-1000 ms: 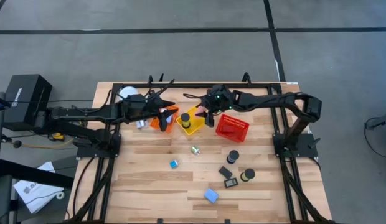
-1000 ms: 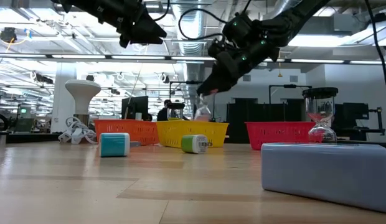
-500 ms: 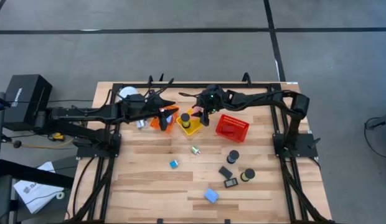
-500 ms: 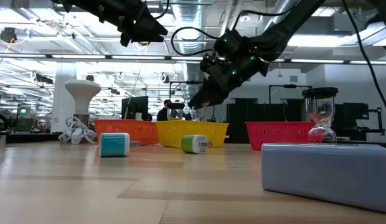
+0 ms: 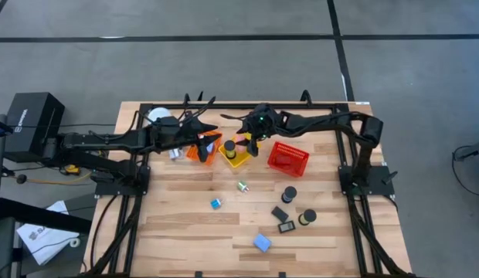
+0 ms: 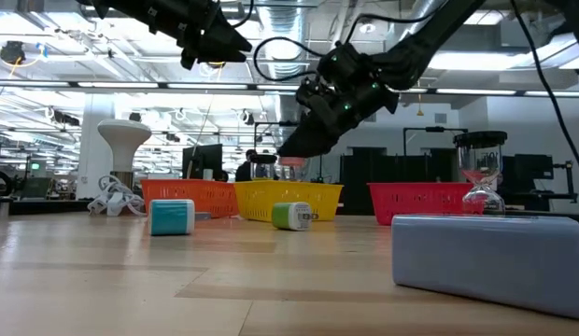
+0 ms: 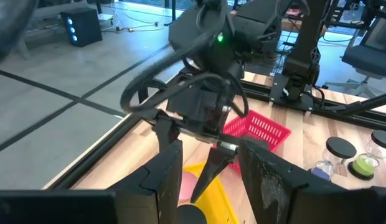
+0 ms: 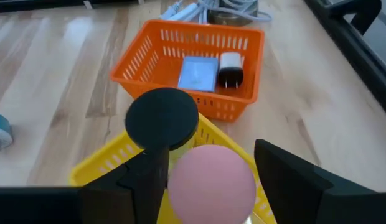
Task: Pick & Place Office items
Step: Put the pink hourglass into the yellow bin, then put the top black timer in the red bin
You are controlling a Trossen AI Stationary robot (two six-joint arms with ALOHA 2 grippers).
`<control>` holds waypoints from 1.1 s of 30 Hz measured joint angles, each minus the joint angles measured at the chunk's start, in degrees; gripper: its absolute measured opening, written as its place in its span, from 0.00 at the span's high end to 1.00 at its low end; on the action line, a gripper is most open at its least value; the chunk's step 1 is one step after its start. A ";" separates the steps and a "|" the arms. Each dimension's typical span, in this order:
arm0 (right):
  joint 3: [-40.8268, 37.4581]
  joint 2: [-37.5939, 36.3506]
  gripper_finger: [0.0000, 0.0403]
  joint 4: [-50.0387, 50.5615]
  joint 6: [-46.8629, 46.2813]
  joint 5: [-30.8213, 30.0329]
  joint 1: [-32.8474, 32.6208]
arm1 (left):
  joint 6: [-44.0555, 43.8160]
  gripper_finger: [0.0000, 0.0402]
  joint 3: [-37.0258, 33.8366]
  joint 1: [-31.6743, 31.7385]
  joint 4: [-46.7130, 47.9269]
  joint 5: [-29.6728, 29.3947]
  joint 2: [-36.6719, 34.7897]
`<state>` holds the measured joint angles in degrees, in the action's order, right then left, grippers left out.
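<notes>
My right gripper point(image 5: 246, 142) hangs over the yellow mesh basket point(image 5: 236, 154), open around a pink cylinder point(image 8: 211, 178), also seen in the low view point(image 6: 289, 171). A black cylinder point(image 8: 162, 117) stands in that basket beside it. My left gripper point(image 7: 211, 177) hovers open and empty over the orange basket point(image 5: 199, 150). That basket holds a light-blue block point(image 8: 197, 73) and a small white-and-black item point(image 8: 230, 68). Other office items lie on the near half of the table: black cylinders point(image 5: 289, 193), black flat rectangles point(image 5: 280, 212), a light-blue block point(image 5: 262, 242). My right gripper has let go of the pink cylinder, its two fingers open at its sides, coming from above and slanting toward the table's left. The cylinder is upright with its round top facing the wrist camera. It stands in the yellow basket.
A red mesh basket point(image 5: 288, 158) stands right of the yellow one. The white globe point(image 5: 158, 117) and cables sit at the far left. A small green-and-white roll point(image 5: 242, 186) and a small blue item point(image 5: 215, 204) lie mid-table. An hourglass point(image 6: 481, 177) stands near the red basket.
My right gripper has carried the pink cylinder toward the table's left, from beside the red basket into the yellow basket, and has sunk a little. The left arm has kept still.
</notes>
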<state>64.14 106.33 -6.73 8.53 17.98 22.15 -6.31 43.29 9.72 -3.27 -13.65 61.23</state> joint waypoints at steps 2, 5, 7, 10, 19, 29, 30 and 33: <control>0.00 -1.25 0.44 1.29 0.05 -0.04 0.00 | 0.00 0.63 0.00 0.00 -0.25 0.00 0.00; 0.00 -4.18 0.44 3.59 0.80 -0.21 0.00 | 0.00 0.63 0.00 0.00 -0.31 0.00 0.01; 0.00 -6.97 0.44 6.77 0.96 -0.22 0.00 | 0.00 0.63 0.00 0.00 -0.40 0.00 0.00; 0.00 -11.97 0.43 12.92 1.15 -0.22 0.00 | 0.00 0.63 0.00 0.00 -0.74 0.00 0.00; 0.02 -27.15 0.43 33.69 2.26 -0.28 -5.94 | 0.00 0.63 0.00 0.00 -0.93 0.00 0.00; -1.53 -33.97 0.43 44.58 -9.71 -0.23 -22.16 | -1.00 0.63 0.00 -0.02 -2.77 0.00 0.00; -2.44 -34.06 0.43 43.52 -11.13 -0.24 -23.98 | -1.67 0.63 0.00 -0.02 -2.93 0.00 0.00; -4.06 -33.89 0.43 41.97 -16.43 -0.39 -28.81 | -2.01 0.63 0.00 -0.02 -3.40 0.00 0.00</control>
<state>60.08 72.44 35.24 -7.90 17.59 -6.66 -8.32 43.29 9.69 -6.67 -13.65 61.23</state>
